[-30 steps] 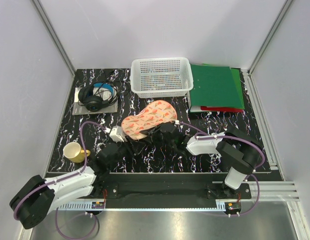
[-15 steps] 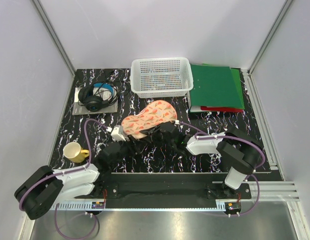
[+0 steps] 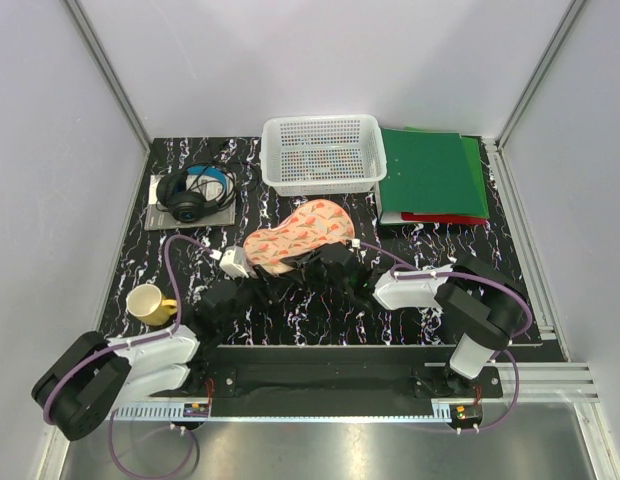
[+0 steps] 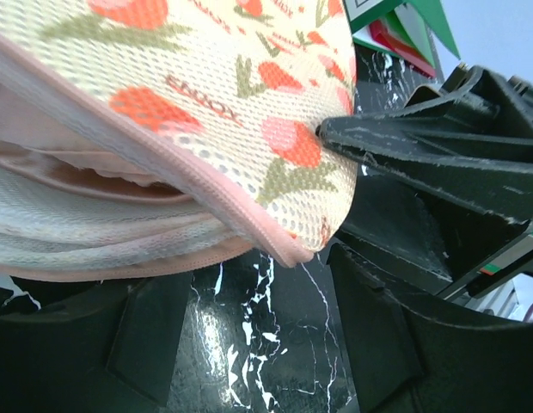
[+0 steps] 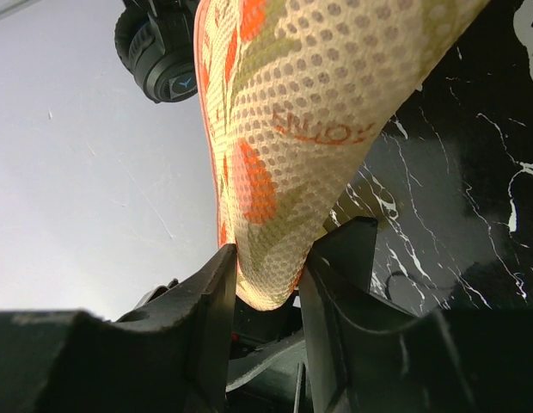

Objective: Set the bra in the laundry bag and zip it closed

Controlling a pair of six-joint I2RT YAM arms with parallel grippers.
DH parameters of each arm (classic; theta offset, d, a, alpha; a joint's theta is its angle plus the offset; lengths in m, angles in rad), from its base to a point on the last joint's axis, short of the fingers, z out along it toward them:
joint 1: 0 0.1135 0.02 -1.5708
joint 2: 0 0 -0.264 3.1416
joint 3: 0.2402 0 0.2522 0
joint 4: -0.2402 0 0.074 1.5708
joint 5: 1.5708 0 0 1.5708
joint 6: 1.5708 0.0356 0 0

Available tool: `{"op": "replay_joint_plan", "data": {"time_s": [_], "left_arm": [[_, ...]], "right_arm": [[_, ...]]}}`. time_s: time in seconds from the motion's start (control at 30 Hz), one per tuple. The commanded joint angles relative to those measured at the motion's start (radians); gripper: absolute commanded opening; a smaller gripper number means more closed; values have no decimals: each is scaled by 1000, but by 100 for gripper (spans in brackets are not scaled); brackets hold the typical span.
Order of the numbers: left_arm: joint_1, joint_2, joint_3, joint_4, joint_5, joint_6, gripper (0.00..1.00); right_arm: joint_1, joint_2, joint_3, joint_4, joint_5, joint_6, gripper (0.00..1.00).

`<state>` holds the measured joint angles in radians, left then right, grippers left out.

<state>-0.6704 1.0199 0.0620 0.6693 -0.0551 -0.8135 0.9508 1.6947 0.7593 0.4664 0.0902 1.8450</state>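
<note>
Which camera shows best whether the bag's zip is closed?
Left wrist: the bag's pink edge gapes, pink fabric inside. Top view shows only its patterned top; right wrist shows its end pinched in the right gripper.

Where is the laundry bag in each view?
Top view: the bag lies at the centre of the table.
Left wrist: it fills the upper left.
Right wrist: it runs down from the top centre.
Shared landmark: the black marbled table.

I see the laundry bag [image 3: 300, 235] peach with red-orange print and pink edging; the surface [image 3: 310, 318] black, veined white.
</note>
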Motion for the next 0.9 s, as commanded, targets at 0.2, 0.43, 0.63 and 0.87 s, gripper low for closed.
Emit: {"op": "replay_joint_plan", "data": {"time_s": [0.2, 0.43, 0.63, 0.87], "left_arm": [[31, -63, 9, 170, 126, -62, 64], [37, -191, 21, 64, 124, -75, 61], [41, -233, 27, -68, 58, -79, 68], [42, -225, 9, -112, 127, -141, 61]], "right_arm": [[9, -24, -3, 35, 13, 11, 42], [9, -26, -20, 48, 10, 10, 42], [9, -27, -25, 61, 13, 11, 42], [9, -32, -12, 41, 16, -3, 42]]}}
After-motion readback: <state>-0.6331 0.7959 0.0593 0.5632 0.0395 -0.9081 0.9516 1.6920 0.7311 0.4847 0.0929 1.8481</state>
